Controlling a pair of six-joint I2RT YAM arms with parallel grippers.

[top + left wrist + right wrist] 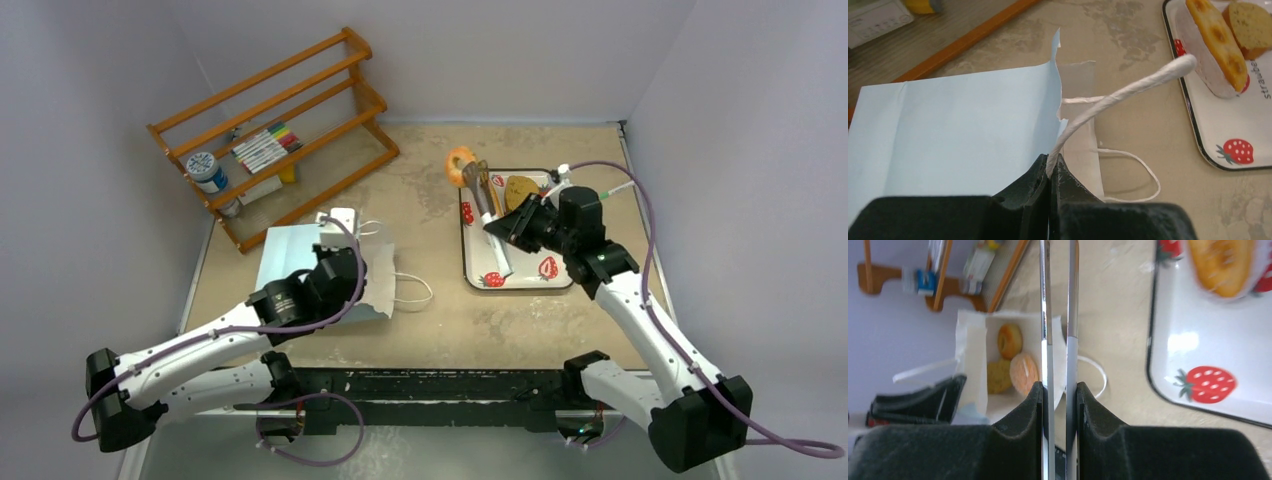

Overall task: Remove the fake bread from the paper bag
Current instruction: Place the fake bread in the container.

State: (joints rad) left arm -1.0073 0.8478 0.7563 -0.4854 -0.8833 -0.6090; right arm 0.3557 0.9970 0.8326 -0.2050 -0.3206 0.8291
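three pieces of bread (1024, 374) lie in the bag (948, 130), open at left and yet to be emptied, while loaf (1215, 35) and slice (1252, 27) sit on the tray (1218, 115) and tongs hold donut (460, 163) over its corner; left gripper (1049, 165) pinches a bag handle (1128, 92), right gripper (1059, 390) clamps tongs (1046, 315); roughly half done.

- left arm (190, 348): white tubular links between bulky black joint housings.
- right arm (655, 330): same white and black, with a small green light (604, 258) on its wrist housing.
- purple cable (647, 215) loops along each arm.
- jaws: matte black, rough-textured, wedge-shaped.
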